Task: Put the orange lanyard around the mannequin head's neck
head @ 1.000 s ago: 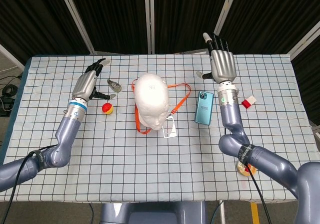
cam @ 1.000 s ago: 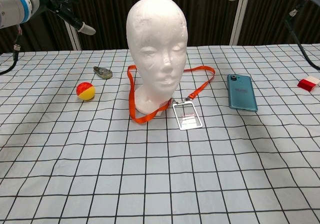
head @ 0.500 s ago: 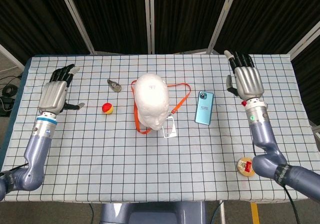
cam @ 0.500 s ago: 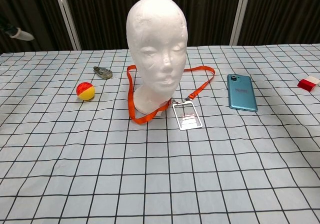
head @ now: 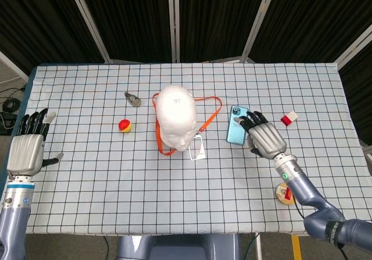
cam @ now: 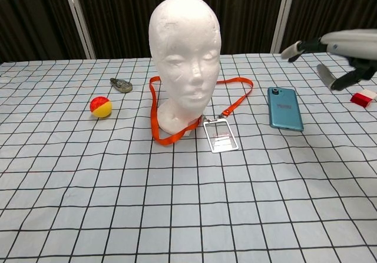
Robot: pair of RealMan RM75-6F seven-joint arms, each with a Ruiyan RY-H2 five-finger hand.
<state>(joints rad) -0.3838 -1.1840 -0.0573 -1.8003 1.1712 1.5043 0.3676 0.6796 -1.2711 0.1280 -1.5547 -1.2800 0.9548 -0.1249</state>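
Observation:
The white foam mannequin head (head: 174, 116) (cam: 184, 57) stands upright at the table's middle. The orange lanyard (head: 157, 133) (cam: 155, 117) lies on the cloth looped around the base of its neck, with the strap passing behind and in front. Its clear badge holder (head: 196, 148) (cam: 221, 138) rests flat in front of the neck. My left hand (head: 26, 149) hovers at the table's left edge, fingers spread, holding nothing. My right hand (head: 264, 138) (cam: 344, 48) floats just right of the teal phone (head: 237, 125) (cam: 285, 108), fingers apart and holding nothing.
A red-and-yellow ball (head: 124, 124) (cam: 100, 106) and a small grey object (head: 133, 99) (cam: 122, 85) lie left of the head. A red-and-white block (head: 289, 118) (cam: 363, 97) sits at the right. A round tin (head: 285, 193) lies near the front right edge.
Both hands drew back toward the robot: the left one slid to the table's left edge, the right one came down beside the phone. The lanyard and head stayed put.

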